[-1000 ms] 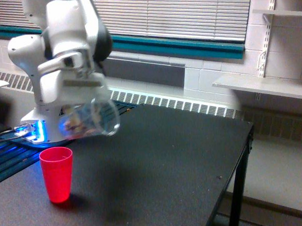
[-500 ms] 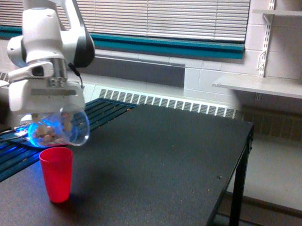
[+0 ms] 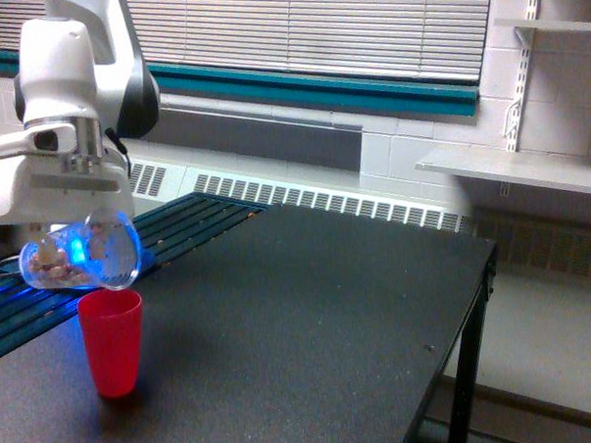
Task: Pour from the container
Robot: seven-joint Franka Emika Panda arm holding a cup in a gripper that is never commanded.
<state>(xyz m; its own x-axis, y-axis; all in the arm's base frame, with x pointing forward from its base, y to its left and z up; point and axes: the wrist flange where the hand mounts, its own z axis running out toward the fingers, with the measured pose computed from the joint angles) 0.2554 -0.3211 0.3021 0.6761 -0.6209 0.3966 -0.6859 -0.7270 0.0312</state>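
Container (image 3: 81,255) is tipped nearly flat in the air, mouth toward the exterior view's right, lip just above the red cup (image 3: 111,341) rim. Brownish-pink pieces show through the wall, bunched at the closed end and along the low side. None visible falling, none seen in the cup.

Gripper (image 3: 74,207) sits right on top of the container and carries it; fingers aren't resolvable here, so I can't tell how wide they stand beyond the fact that it's holding.

Change over the last second: arm has swung toward the exterior view's left, taking the container from over the bare bench, right of the cup, to directly above it. Tilt looks about the same throughout, pieces are in the same place. So that was the positioning move, not the pour.

Judgement: mouth is lined up over the cup, pour not started. It likely needs more tilt to get the pieces sliding. Risk: lip sits toward the cup's right edge, so pieces could overshoot onto the bench.

Cup stands upright near the bench's front-left corner. Rest of the black bench (image 3: 329,308) is bare. Blue light glows at the arm base behind the container.
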